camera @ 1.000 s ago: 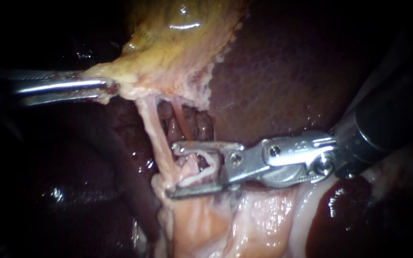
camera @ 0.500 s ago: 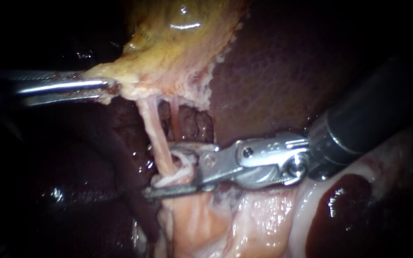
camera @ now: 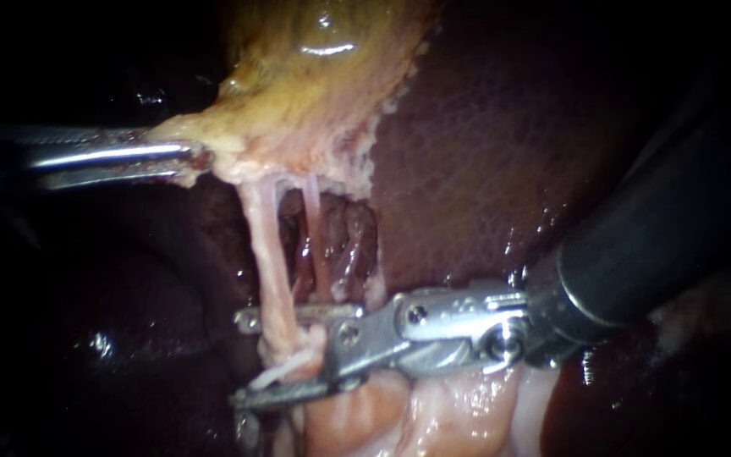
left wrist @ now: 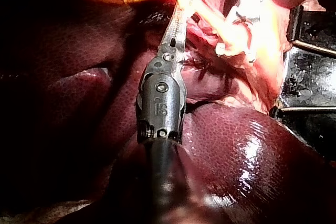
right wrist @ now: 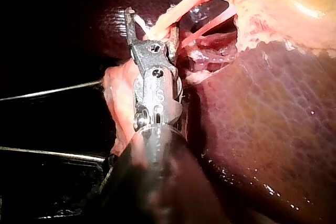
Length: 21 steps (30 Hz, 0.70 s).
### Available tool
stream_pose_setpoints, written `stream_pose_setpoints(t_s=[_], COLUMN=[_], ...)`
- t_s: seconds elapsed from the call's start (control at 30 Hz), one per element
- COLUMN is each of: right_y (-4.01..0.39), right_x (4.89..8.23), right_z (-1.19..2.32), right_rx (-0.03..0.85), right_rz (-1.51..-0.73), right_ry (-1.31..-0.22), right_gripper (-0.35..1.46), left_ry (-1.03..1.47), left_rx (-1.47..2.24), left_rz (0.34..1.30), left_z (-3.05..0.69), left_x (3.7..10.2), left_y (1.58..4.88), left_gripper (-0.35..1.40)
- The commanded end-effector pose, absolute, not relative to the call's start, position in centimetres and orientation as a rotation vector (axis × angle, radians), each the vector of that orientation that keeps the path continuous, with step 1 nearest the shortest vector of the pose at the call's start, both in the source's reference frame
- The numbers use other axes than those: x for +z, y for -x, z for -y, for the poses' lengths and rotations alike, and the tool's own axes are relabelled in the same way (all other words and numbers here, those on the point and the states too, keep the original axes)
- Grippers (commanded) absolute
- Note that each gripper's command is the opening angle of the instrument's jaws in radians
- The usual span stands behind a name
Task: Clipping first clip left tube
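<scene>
The right instrument (camera: pixel 243 360) stands with its jaws apart, a clear gap between them. The left tube (camera: pixel 268 254) passes through that gap near its lower end, so the jaws straddle it. A whitish strip (camera: pixel 285 370) lies along the lower jaw, touching the left tube; whether it is a clip cannot be told. Pale tissue (camera: pixel 442 415) lies under the jaws, where the left tube ends. The right tube (camera: pixel 315 245) runs just beside the left tube, on the side of the right instrument's shaft. At the left tube's upper end sits the yellowish gallbladder (camera: pixel 315 85). The left instrument (camera: pixel 196 156) has its jaws closed on the gallbladder's edge, near the top of the left tube, on the side away from the right tube. The liver (camera: pixel 484 152) lies behind both tubes, dark and glistening.
</scene>
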<state>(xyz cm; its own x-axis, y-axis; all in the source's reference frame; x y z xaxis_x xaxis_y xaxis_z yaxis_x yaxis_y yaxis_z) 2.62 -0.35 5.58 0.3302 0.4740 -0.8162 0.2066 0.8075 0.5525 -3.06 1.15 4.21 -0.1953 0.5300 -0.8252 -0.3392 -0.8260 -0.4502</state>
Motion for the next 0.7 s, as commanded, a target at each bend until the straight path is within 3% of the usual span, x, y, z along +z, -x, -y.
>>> stream_pose_setpoints(t_s=[0.03, 0.7], right_y=[-2.62, -2.68], right_x=[5.55, 5.52], right_z=[0.36, 0.37], right_rx=[0.193, 0.259], right_rz=[-1.244, -1.222], right_ry=[-0.652, -0.676], right_gripper=[0.47, 0.26], left_ry=[1.522, 1.522], left_rx=[2.057, 2.057], left_rz=[0.226, 0.226], left_z=[-1.16, -1.16], left_x=[4.21, 4.22], left_y=[3.06, 3.06], left_gripper=[-0.35, -0.35])
